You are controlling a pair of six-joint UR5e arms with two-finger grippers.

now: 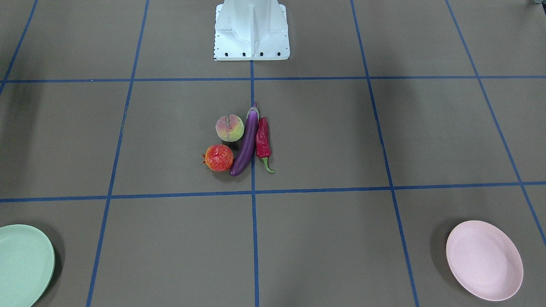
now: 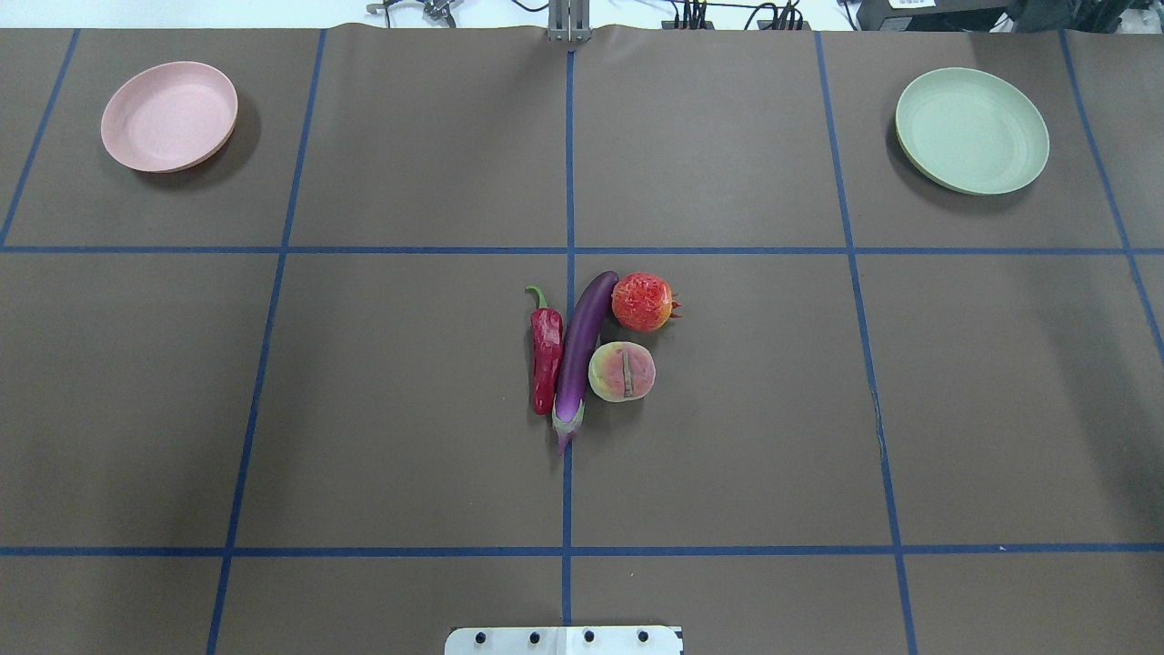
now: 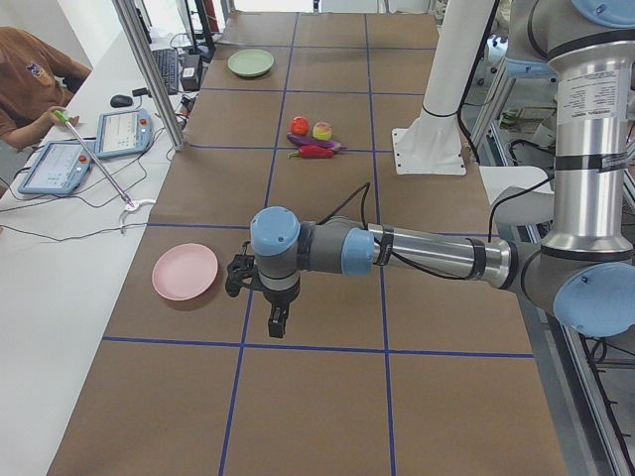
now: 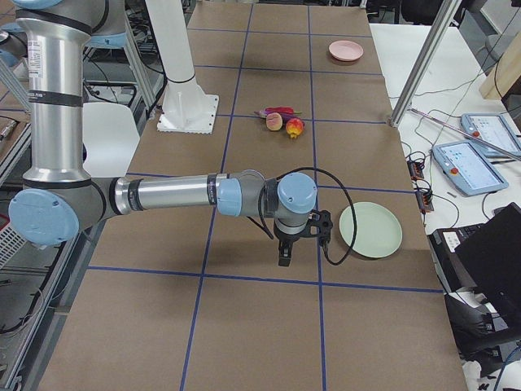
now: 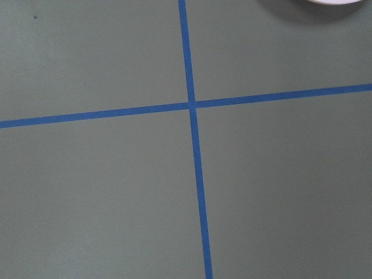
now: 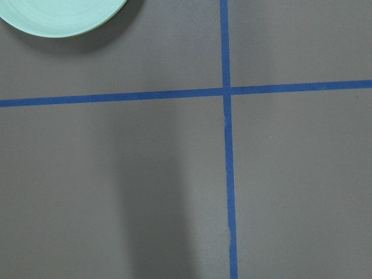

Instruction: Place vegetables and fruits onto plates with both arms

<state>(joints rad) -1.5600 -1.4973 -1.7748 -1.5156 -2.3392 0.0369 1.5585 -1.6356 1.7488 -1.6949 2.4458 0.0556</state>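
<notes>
1. Eggplant (image 2: 582, 350) lies in the middle of the table (image 2: 382, 409), along the centre tape line (image 2: 566, 491), its pale cap end toward the robot's base (image 2: 564, 639).
2. Chili (image 2: 546, 350) lies alongside it on the robot's left, close against it, with its green stem pointing away from the base.
3. Peach (image 2: 622, 371) sits on the eggplant's other side, touching it, cleft up.
4. Pomegranate (image 2: 642, 302) sits just beyond the peach, beside the eggplant's far tip, with its crown pointing to the robot's right.
5. Pink plate (image 2: 169, 115) rests at the far left corner and green plate (image 2: 971, 130) at the far right corner, both well apart from the produce.
6. Left gripper (image 3: 278, 322) hangs fingers-down above the table just beside the pink plate. I cannot tell whether its jaws are apart or together.
7. Right gripper (image 4: 284, 257) hangs the same way near the green plate, and its jaw state cannot be told either.
8. Each wrist camera looks down on a tape crossing, with a sliver of its nearby plate at the top edge.
</notes>
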